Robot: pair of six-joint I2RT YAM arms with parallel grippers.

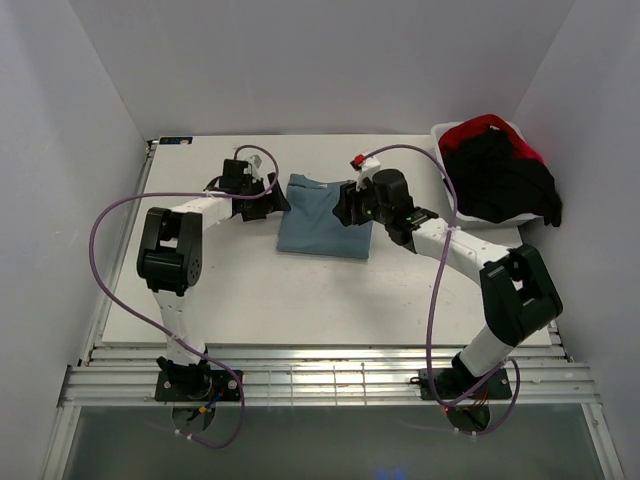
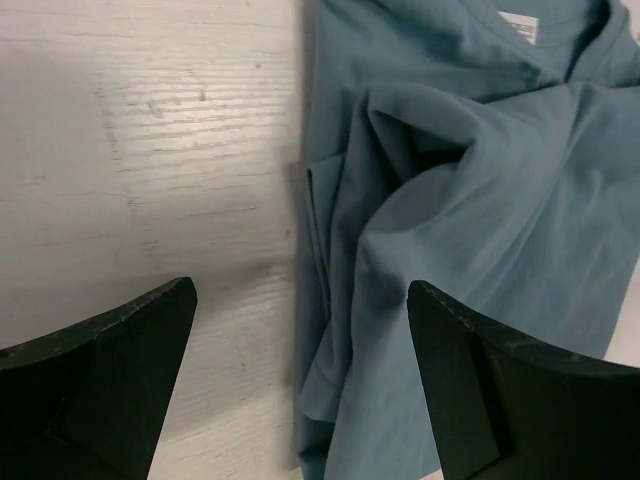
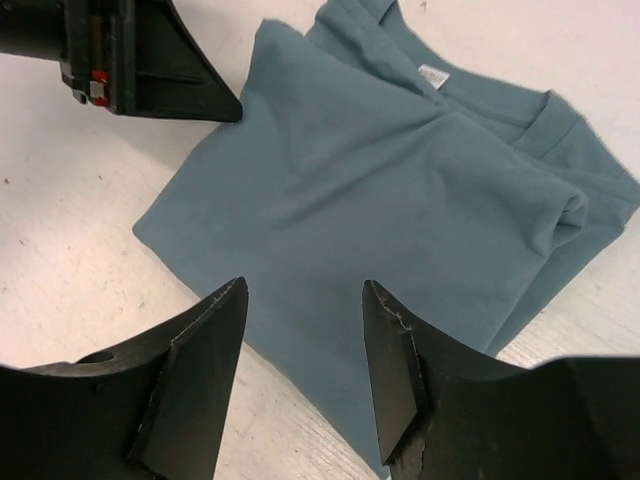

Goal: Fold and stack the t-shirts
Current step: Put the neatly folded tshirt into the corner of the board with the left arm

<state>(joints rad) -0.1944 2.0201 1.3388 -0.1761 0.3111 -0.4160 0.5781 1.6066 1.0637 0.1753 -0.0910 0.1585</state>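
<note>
A folded teal-blue t-shirt lies on the white table between the two arms. My left gripper hangs at its left edge, jaws wide apart with nothing in them; the left wrist view has the shirt's rumpled left edge between the black fingers. My right gripper is over the shirt's right edge, open and holding nothing; the right wrist view takes in the whole folded shirt and its white tag. Black and red t-shirts are heaped at the back right.
A white tub under the heap of shirts stands in the back right corner against the wall. Grey walls close in the table on three sides. Bare white tabletop lies in front of the folded shirt. Purple cables loop off both arms.
</note>
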